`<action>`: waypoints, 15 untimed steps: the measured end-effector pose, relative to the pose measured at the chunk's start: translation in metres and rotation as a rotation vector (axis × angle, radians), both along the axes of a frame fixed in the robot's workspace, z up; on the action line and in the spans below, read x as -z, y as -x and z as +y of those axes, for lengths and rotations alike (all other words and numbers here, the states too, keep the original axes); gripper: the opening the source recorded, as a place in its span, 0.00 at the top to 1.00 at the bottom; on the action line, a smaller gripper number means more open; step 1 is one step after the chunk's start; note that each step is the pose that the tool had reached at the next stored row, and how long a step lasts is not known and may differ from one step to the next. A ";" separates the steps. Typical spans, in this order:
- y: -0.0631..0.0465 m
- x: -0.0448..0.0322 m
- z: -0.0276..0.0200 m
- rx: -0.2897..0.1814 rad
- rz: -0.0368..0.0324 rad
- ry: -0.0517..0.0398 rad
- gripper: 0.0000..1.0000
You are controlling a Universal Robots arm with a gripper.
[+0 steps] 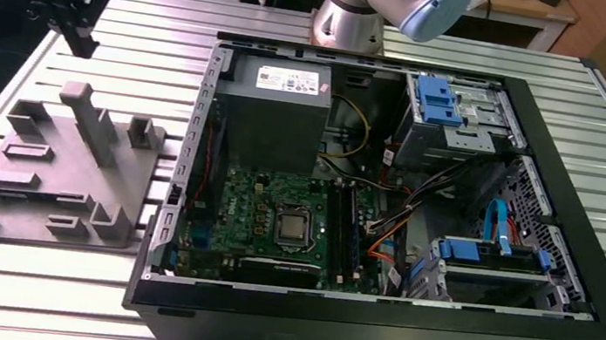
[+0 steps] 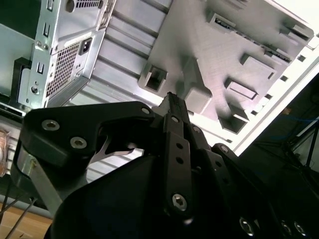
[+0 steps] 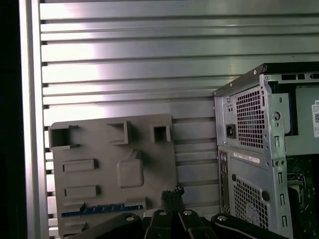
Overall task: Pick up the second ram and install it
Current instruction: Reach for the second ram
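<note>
The gripper point(image 1: 81, 46) hung in the air above the grey fixture tray point(image 1: 55, 183), raised well clear of it and off toward the tray's far edge in the exterior view. Its two fingers were pressed together tip to tip, with nothing pinched between them and nothing touching them. In both wrist views the black linkages converged on that single closed point point(image 3: 172, 193) point(image 2: 172, 98), with the tray point(image 3: 97, 147) point(image 2: 209, 55) lying beneath and beyond it. The second ram point(image 3: 102, 209) lay in a long groove along one edge of the tray, apart from the gripper. In the first wrist view it showed as a thin blue strip broken by dark patches. Its long axis ran along that tray edge, parallel to the slats of the metal table point(image 3: 124, 64) on which the tray sat. One end pointed toward the side of the tray where the open computer case point(image 3: 249, 129) stood just beside it, and the other end pointed away toward the tray's opposite side. The strip spanned most of that edge. A blocky upright post point(image 3: 130, 169) rose from the tray's middle, between the ram and the row of square pockets along the opposite edge.
</note>
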State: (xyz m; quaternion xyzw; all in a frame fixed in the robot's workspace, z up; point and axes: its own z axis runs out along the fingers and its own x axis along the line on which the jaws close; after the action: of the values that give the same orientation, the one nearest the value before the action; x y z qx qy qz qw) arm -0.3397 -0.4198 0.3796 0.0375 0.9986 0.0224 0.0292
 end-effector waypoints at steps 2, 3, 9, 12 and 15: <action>0.001 0.0009 -0.0017 0.000 0.0000 0.0000 0.90; 0.002 0.0015 -0.0025 0.000 0.0000 0.0000 0.90; 0.006 0.0045 -0.0071 0.000 0.0000 0.0000 0.90; 0.008 0.0061 -0.0090 0.000 0.0000 0.0000 0.90; 0.011 0.0077 -0.0108 0.000 -0.0001 0.0000 0.90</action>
State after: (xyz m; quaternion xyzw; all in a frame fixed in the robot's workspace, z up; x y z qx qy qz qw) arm -0.3505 -0.4307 0.3719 0.0374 0.9986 0.0224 0.0292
